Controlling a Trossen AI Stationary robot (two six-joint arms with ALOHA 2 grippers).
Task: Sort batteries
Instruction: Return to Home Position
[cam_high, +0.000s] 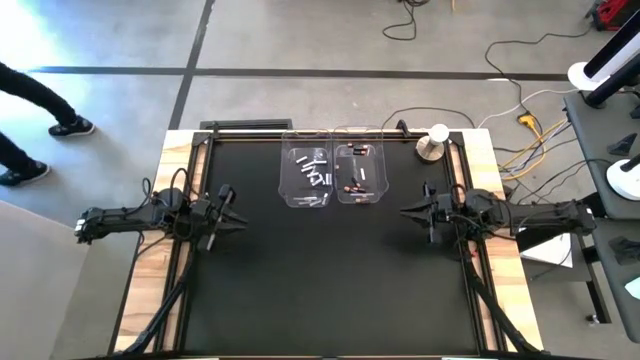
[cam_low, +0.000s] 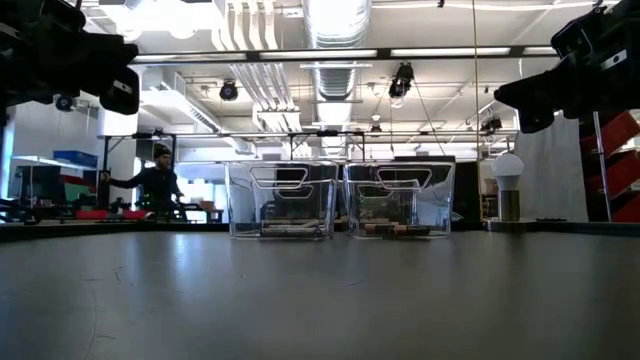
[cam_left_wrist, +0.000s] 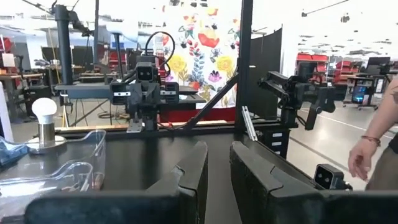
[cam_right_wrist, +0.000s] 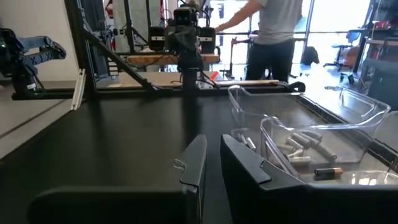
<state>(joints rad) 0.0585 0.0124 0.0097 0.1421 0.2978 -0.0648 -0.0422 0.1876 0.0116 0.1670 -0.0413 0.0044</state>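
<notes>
Two clear bins stand side by side at the table's far middle. The left bin (cam_high: 307, 175) holds several silvery-white batteries (cam_high: 316, 172), also in the right wrist view (cam_right_wrist: 298, 142). The right bin (cam_high: 361, 172) holds dark batteries with reddish ends (cam_high: 355, 185), one showing in the right wrist view (cam_right_wrist: 328, 171). My left gripper (cam_high: 235, 215) hovers level at the table's left side, pointing right, fingers (cam_left_wrist: 186, 174) nearly together with nothing between. My right gripper (cam_high: 405, 211) hovers level at the right side, pointing left, shut and empty (cam_right_wrist: 213, 155).
A round silver-and-white knob object (cam_high: 432, 145) stands at the far right, beside the right bin. The black mat (cam_high: 330, 290) lies bare between and in front of the arms. A person's legs (cam_high: 40, 110) show beyond the far left corner; a hand (cam_left_wrist: 364, 158) shows off the table.
</notes>
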